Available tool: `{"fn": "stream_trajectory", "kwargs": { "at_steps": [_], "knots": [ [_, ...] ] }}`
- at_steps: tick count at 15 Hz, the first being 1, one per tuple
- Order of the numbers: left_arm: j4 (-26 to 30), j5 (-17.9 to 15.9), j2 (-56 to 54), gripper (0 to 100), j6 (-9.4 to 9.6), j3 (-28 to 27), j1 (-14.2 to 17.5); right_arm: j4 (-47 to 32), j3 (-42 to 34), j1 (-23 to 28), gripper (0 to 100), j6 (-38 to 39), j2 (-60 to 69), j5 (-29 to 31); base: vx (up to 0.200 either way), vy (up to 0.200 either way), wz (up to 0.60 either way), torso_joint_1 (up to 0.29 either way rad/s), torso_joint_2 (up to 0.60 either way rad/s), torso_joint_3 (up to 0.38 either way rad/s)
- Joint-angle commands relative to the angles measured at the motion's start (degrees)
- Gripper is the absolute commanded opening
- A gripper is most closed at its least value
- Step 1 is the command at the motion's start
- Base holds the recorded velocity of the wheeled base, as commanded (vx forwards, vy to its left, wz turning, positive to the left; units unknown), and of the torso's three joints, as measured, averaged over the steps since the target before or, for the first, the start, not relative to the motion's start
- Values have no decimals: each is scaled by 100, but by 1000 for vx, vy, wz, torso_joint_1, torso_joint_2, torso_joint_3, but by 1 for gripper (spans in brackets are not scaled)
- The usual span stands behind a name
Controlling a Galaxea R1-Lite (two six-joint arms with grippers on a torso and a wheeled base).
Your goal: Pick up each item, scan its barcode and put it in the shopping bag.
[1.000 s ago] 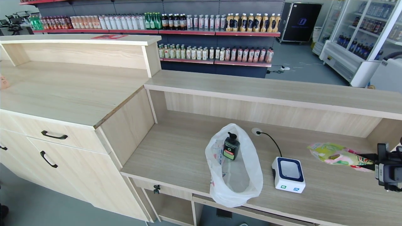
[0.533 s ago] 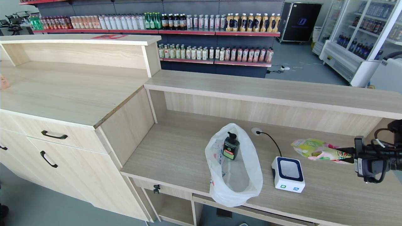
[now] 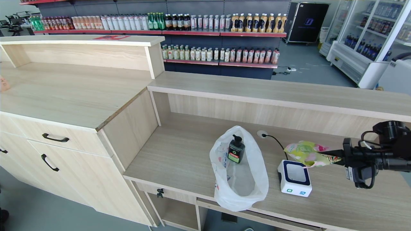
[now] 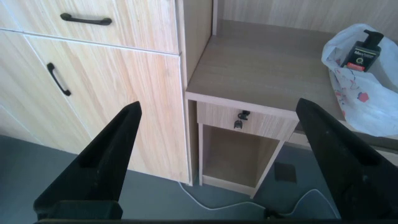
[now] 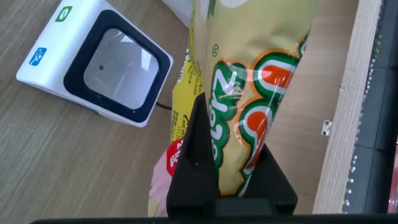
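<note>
The right gripper (image 3: 335,154) is clamped on one end of a green, yellow and pink snack bag (image 3: 306,153), held clear of the counter (image 3: 179,157) beside the far right corner of the barcode scanner (image 3: 294,177). How high it hangs is hard to judge. In the right wrist view the dark fingers (image 5: 199,149) cover the pinched end of the snack bag (image 5: 249,93), and no barcode can be made out on the face that shows. The scanner's window (image 5: 118,65) lies off to one side of it. The white shopping bag (image 3: 221,192) lies open near the counter's front edge, with a dark pump bottle (image 3: 236,150) inside. The left gripper (image 4: 219,103) is spread wide and holds nothing, off the counter's front left corner beside the cabinet doors (image 4: 112,93). In the left wrist view the picture's edge cuts off the shopping bag.
</note>
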State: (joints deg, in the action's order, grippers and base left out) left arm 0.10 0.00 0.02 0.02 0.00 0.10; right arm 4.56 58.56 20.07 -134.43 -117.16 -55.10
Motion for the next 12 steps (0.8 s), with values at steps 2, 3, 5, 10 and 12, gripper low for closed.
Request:
{"fn": "stream_trajectory", "kwargs": {
  "at_steps": [2,3,5,10,12],
  "knots": [
    [-1,0,-2,100,6,0,-1,282,59,-11,0,-93,-369,-1,0,0,0,0,0,0],
    [-1,0,-2,100,-2,0,-1,361,85,-20,0,-93,-448,-1,0,0,0,0,0,0],
    [-1,0,-2,100,-2,0,-1,599,261,-29,0,-93,-667,-1,0,0,0,0,0,0],
    [-1,0,-2,100,6,0,-1,651,296,-143,0,-137,-922,8,0,0,0,0,0,0],
    [8,0,-2,100,-2,0,-1,651,428,-284,0,-119,-1045,8,0,0,0,0,0,0]
  ]
}}
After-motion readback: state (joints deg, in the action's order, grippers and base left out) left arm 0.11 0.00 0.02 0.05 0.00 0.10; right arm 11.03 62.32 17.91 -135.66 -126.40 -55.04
